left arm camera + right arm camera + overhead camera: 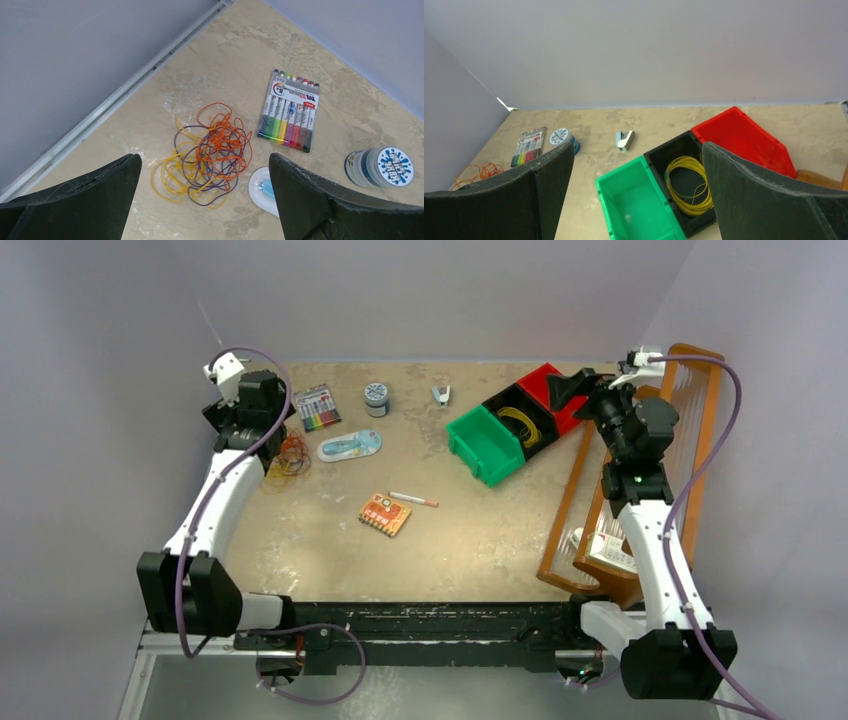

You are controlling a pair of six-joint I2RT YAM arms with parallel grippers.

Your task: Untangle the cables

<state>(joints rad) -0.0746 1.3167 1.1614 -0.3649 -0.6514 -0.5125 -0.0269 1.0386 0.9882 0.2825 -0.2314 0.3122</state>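
Now the left pincer [203,157] and the right pincer [638,145] are both wide open and hold nothing.
High above the tabletop [470,540], the left pincer hangs near the far left corner with its two fingers spread very wide, touching nothing. The right pincer hangs by the bins at the far right, spread just as wide. The black bin [669,145] sits between the green bin [634,210] and the red bin [744,135]. Below the left pincer lies the tangle of cables [207,155], orange, yellow and purple loops all mixed up, near a pack of pens [290,112]. A yellow cable coil [689,185] lies inside the black bin.
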